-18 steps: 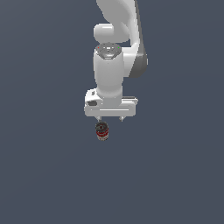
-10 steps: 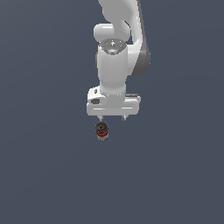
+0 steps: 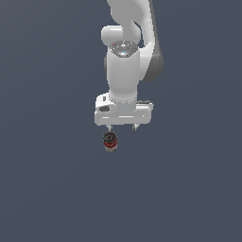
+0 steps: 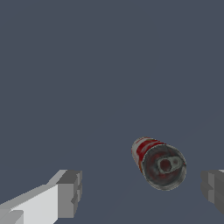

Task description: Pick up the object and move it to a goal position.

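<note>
Can (image 3: 110, 142) below the spread fingers (image 3: 109, 128), nearer one finger

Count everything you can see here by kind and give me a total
Tin cans: 1, the red-and-white can, standing upright on the grey floor.
Robot arms: 1, the white arm with its gripper open above the can, not touching it.
Total: 2
</note>
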Motion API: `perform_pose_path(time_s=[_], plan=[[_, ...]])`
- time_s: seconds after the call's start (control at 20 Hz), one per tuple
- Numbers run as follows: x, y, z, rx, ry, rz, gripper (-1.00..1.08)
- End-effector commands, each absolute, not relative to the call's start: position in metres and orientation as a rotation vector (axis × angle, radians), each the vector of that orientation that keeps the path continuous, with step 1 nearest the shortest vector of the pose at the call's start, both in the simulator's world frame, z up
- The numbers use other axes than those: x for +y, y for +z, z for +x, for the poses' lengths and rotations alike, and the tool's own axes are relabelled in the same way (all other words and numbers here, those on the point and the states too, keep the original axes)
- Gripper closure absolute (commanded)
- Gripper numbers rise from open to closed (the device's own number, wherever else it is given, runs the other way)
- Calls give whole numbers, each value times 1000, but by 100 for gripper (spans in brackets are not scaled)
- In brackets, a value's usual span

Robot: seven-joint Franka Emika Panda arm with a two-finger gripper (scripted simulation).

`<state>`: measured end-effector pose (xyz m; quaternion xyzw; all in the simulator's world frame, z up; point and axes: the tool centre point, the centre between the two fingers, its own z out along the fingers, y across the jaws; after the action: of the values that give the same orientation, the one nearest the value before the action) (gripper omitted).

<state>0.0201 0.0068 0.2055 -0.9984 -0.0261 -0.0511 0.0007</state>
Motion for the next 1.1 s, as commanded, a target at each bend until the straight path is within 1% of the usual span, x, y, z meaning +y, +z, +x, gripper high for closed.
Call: perform_pose_path(time_s=[0.0, 0.7, 1.05], plan=[[3, 200, 19, -104, -150, -3136, -92], [-41, 144, 4, -363, -34, -3124, -92], [-52, 129, -1, -431, -3, -3112, -92]])
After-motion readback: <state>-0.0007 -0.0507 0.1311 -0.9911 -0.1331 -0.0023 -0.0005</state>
